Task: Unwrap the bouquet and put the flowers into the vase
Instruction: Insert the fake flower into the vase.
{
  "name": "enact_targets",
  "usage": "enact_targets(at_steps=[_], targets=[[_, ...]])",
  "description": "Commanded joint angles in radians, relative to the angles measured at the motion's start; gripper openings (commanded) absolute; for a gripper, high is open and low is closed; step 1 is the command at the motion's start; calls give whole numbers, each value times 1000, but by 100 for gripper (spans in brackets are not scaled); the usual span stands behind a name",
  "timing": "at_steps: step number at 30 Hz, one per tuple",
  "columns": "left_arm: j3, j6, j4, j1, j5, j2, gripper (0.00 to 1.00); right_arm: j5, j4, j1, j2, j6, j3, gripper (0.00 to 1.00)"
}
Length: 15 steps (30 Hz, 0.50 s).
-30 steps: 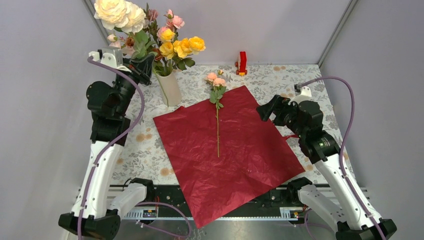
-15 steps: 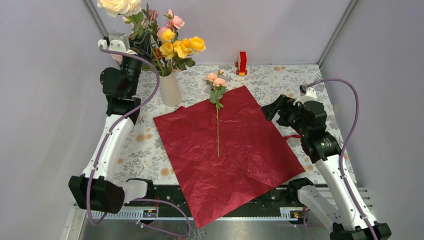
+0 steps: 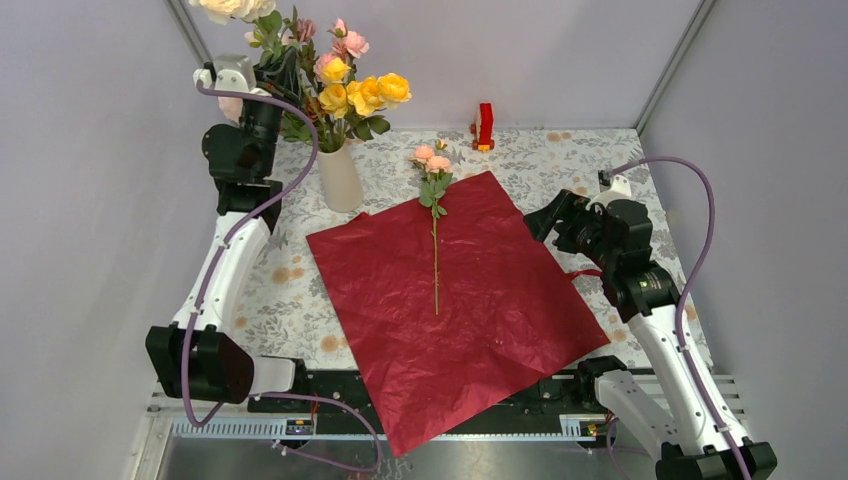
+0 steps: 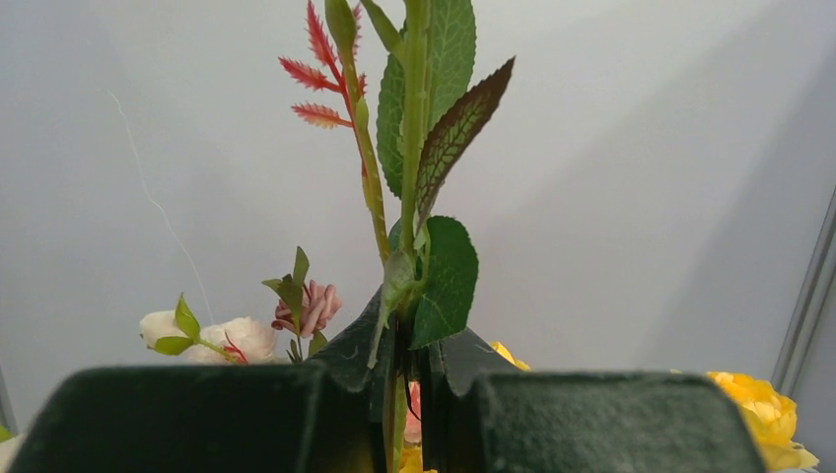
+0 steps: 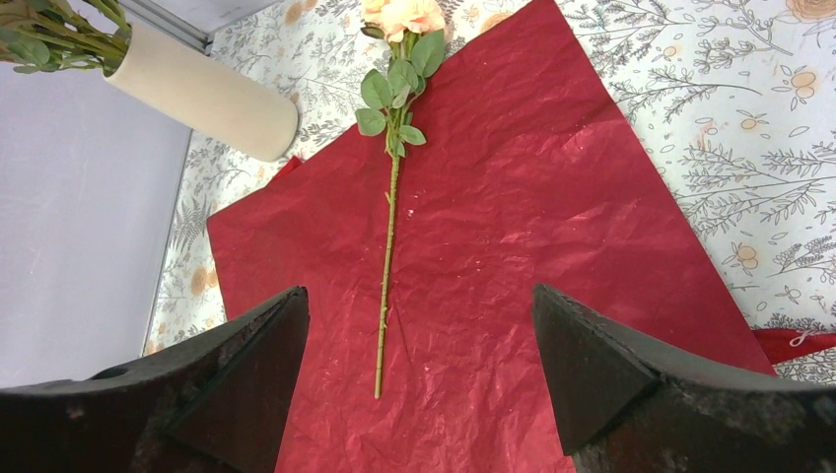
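The dark red wrapping paper [image 3: 460, 300] lies spread flat on the table. One peach flower [image 3: 435, 230] lies on it, stem toward me; the right wrist view shows its stem [image 5: 386, 266] too. The cream vase [image 3: 340, 178] stands at the back left with several pink and yellow flowers [image 3: 355, 92] in it. My left gripper [image 3: 282, 72] is raised beside those blooms, shut on the green stem [image 4: 406, 296] of a cream-headed flower [image 3: 232, 8]. My right gripper [image 5: 416, 296] hovers open over the paper's right side, nothing between its fingers [image 5: 246, 365].
A small red and yellow toy block [image 3: 484, 125] stands at the back edge of the floral tablecloth [image 3: 600, 160]. Grey walls enclose the table on the left, back and right. The paper's near corner hangs over the front rail [image 3: 330, 385].
The left arm has lifted its held flower higher and swung it toward the back wall. The right gripper has shifted slightly right and its jaws have narrowed a little.
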Motion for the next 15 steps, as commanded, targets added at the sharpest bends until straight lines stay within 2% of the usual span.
enact_targets(at_steps=[1,9,15], targets=[[-27,-45,99,9,32,-8,0,-23,15,-13,-24,-1,-18,89],[-96,-100,165,22,8,11,0,-31,17,-19,-36,8,-28,89],[-237,-131,315,23,-27,12,0,-29,17,-21,-40,-2,-44,89]])
